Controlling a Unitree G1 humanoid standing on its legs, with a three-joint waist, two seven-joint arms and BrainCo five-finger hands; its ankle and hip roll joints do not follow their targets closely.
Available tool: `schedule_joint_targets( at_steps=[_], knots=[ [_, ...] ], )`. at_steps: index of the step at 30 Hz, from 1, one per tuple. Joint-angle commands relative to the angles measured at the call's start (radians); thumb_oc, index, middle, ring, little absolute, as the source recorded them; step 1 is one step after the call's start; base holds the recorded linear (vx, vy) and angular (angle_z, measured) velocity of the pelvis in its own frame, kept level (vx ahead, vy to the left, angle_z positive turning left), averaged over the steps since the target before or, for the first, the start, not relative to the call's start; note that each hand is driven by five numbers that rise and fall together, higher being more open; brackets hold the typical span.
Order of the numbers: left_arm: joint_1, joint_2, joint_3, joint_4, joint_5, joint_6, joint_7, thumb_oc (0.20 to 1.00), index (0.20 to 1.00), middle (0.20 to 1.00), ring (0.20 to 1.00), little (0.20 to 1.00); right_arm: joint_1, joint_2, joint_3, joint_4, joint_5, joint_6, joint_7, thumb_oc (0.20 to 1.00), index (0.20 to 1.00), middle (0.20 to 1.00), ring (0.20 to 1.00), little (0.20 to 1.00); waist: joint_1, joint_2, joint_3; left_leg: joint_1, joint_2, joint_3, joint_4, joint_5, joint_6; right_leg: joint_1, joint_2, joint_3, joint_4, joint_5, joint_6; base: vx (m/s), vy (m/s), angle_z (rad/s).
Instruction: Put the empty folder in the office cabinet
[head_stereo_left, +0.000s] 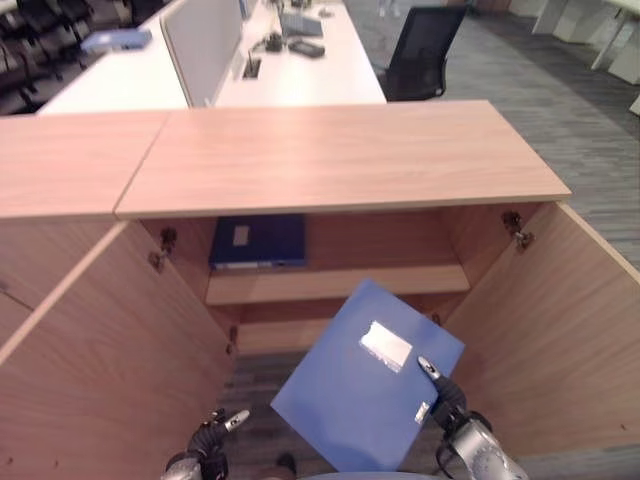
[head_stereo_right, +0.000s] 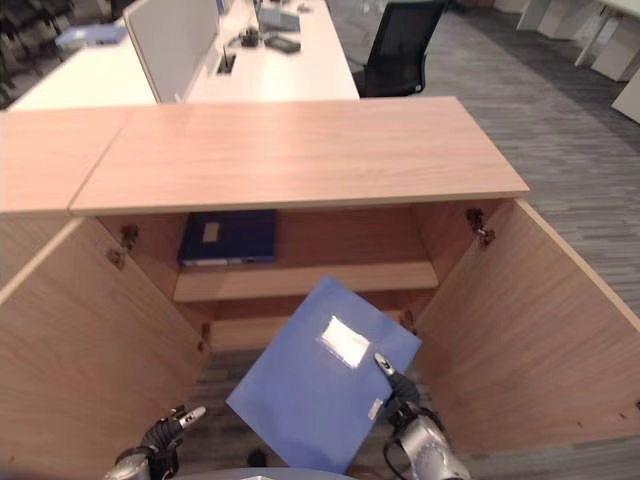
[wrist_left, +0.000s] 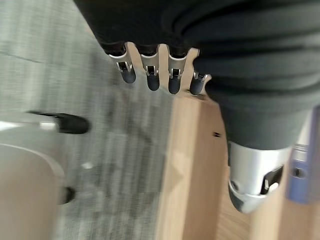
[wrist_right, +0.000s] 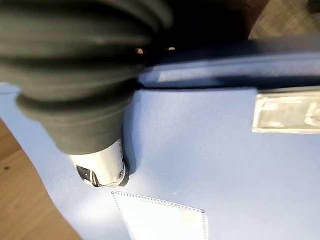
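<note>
So the right hand (head_stereo_left: 447, 395) has the blue folder (head_stereo_left: 365, 375), thumb pressed on its cover, fingers hidden behind so can't tell how they sit. Folder hangs tilted in front of the open cabinet (head_stereo_left: 340, 160), not inside yet. I'd say turn it flat, then slide it onto the shelf (head_stereo_left: 340, 283) next to the dark folder (head_stereo_left: 258, 241), w/o hitting the doors. Left hand (wrist_left: 160, 75) hangs low, fingers straight, holding nothing.

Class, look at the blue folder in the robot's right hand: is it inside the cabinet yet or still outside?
Outside. The blue folder is held tilted by the right hand before the open cabinet, short of its shelves.
</note>
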Motion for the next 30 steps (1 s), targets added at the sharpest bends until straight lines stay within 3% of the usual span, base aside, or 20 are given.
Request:
schedule_joint_targets(
  at_steps=[1,2,4,8,11,15,16,19,22,23,25,26,27,28,29,30],
  knots=[
    [-0.022,-0.027,0.013,0.055,-0.033,-0.017,0.006,1.000,1.000,1.000,1.000,1.000,-0.010,-0.018,0.011,-0.055,0.030,-0.012,0.016,0.200,0.200,0.200,0.200,0.200,-0.012,0.003,0.005,-0.067,0.006,0.037,0.038,-0.003,0.068,0.120,0.006,-0.062,-0.105,-0.065,0.038,0.18,0.050,0.13],
    [-0.038,-0.040,0.012,0.151,-0.008,-0.012,-0.008,1.000,1.000,1.000,1.000,1.000,-0.014,-0.022,0.014,-0.040,0.026,-0.009,0.022,0.200,0.200,0.200,0.200,0.200,-0.004,0.004,-0.003,-0.093,-0.017,0.028,-0.073,0.008,0.067,0.134,0.003,-0.058,-0.120,-0.067,0.047,0.18,0.092,0.07],
    [-0.054,-0.050,0.015,0.222,0.004,-0.010,-0.013,1.000,1.000,1.000,1.000,1.000,-0.021,-0.026,0.018,-0.022,0.025,-0.013,0.023,0.200,0.200,0.200,0.200,0.200,0.004,0.019,-0.010,-0.105,-0.020,0.011,-0.224,0.074,0.051,0.150,0.010,-0.056,-0.132,-0.076,0.053,0.23,0.114,-0.07],
    [-0.073,-0.063,0.043,0.398,0.063,-0.007,-0.035,1.000,1.000,1.000,1.000,1.000,-0.041,-0.025,0.018,0.046,0.022,-0.012,0.028,0.200,0.200,0.200,0.200,0.200,0.020,0.044,-0.029,-0.103,-0.017,-0.026,-0.438,0.105,0.036,0.194,0.022,-0.021,-0.149,-0.103,0.066,0.24,0.112,0.15],
    [-0.054,-0.063,0.069,0.475,0.139,-0.002,-0.022,1.000,1.000,1.000,1.000,1.000,-0.023,-0.013,0.028,0.072,-0.003,0.006,0.043,0.200,0.200,0.200,0.200,0.200,0.018,0.064,-0.071,-0.074,-0.001,-0.016,-0.438,0.152,0.017,0.209,0.015,0.001,-0.155,-0.126,0.072,0.34,0.219,-0.52],
    [-0.028,-0.060,0.082,0.498,0.176,-0.004,-0.037,1.000,1.000,1.000,1.000,1.000,-0.024,-0.007,0.035,0.104,-0.038,0.029,0.050,0.200,0.200,0.200,0.200,0.200,0.035,0.063,-0.103,-0.028,-0.022,0.027,-0.438,0.126,0.043,0.217,-0.048,0.023,-0.155,-0.136,0.105,0.30,0.253,-0.74],
    [-0.019,-0.056,0.079,0.516,0.203,0.002,-0.038,1.000,1.000,1.000,1.000,1.000,-0.026,0.004,0.033,0.125,-0.042,0.037,0.050,0.200,0.200,0.200,0.200,0.200,0.040,0.060,-0.116,-0.006,-0.040,0.048,-0.438,0.099,0.067,0.224,-0.089,0.031,-0.151,-0.128,0.129,0.36,0.350,-0.63],
    [-0.016,-0.047,0.073,0.526,0.231,0.007,-0.040,1.000,1.000,1.000,1.000,1.000,-0.020,0.022,0.032,0.131,-0.052,0.048,0.053,0.200,0.200,0.200,0.200,0.200,0.047,0.059,-0.131,0.025,-0.068,0.075,-0.438,0.060,0.097,0.204,-0.142,0.041,-0.106,-0.115,0.164,0.26,0.294,-0.46],
    [-0.016,-0.043,0.070,0.531,0.245,0.010,-0.034,1.000,1.000,1.000,1.000,1.000,-0.012,0.031,0.033,0.128,-0.060,0.055,0.054,0.200,0.200,0.200,0.200,0.200,0.049,0.060,-0.139,0.043,-0.085,0.087,-0.430,0.031,0.113,0.180,-0.171,0.046,-0.052,-0.103,0.183,0.15,0.220,-0.20],
    [-0.020,-0.039,0.066,0.535,0.267,0.013,-0.020,1.000,1.000,1.000,1.000,1.000,-0.003,0.038,0.039,0.111,-0.067,0.056,0.058,0.200,0.200,0.200,0.200,0.200,0.049,0.065,-0.135,0.064,-0.103,0.095,-0.426,0.002,0.131,0.127,-0.197,0.044,0.054,-0.068,0.205,0.08,0.156,-0.19],
    [-0.021,-0.039,0.064,0.536,0.271,0.014,-0.015,1.000,1.000,1.000,1.000,1.000,-0.003,0.040,0.043,0.104,-0.066,0.056,0.062,0.200,0.200,0.200,0.200,0.200,0.047,0.068,-0.128,0.075,-0.106,0.098,-0.424,-0.005,0.139,0.096,-0.202,0.049,0.109,-0.038,0.210,0.05,0.169,-0.23],
    [-0.023,-0.035,0.059,0.533,0.279,0.014,-0.007,1.000,1.000,1.000,1.000,1.000,-0.004,0.036,0.060,0.079,-0.071,0.053,0.068,0.200,0.200,0.200,0.200,0.200,0.041,0.077,-0.099,0.089,-0.109,0.112,-0.422,-0.015,0.154,0.020,-0.210,0.045,0.223,0.038,0.206,0.00,0.178,-0.46],
    [-0.025,-0.032,0.056,0.530,0.278,0.009,-0.003,1.000,1.000,1.000,1.000,1.000,-0.005,0.034,0.068,0.062,-0.073,0.048,0.070,0.200,0.200,0.200,0.200,0.200,0.039,0.084,-0.084,0.098,-0.103,0.123,-0.422,-0.022,0.157,-0.016,-0.221,0.014,0.263,0.061,0.200,0.02,0.199,-0.50],
    [-0.018,-0.039,0.054,0.527,0.270,0.007,-0.007,1.000,1.000,1.000,1.000,1.000,0.001,0.033,0.071,0.038,-0.081,0.043,0.078,0.200,0.200,0.200,0.200,0.200,0.039,0.094,-0.074,0.121,-0.097,0.148,-0.427,-0.037,0.156,-0.041,-0.257,-0.093,0.250,0.069,0.187,0.10,0.113,-0.71],
    [-0.014,-0.040,0.056,0.525,0.270,0.006,-0.008,1.000,1.000,1.000,1.000,1.000,0.005,0.033,0.072,0.032,-0.082,0.044,0.083,0.200,0.200,0.200,0.200,0.200,0.032,0.096,-0.070,0.142,-0.095,0.149,-0.433,-0.051,0.148,-0.038,-0.264,-0.132,0.220,0.042,0.189,0.08,0.053,-0.79],
    [-0.014,-0.038,0.057,0.520,0.270,0.004,-0.012,1.000,1.000,1.000,1.000,1.000,0.007,0.027,0.074,0.020,-0.085,0.045,0.086,0.200,0.200,0.200,0.200,0.200,0.025,0.108,-0.063,0.140,-0.079,0.152,-0.434,-0.040,0.146,-0.050,-0.242,-0.163,0.180,0.034,0.174,0.05,-0.051,-0.72]
  ],
)
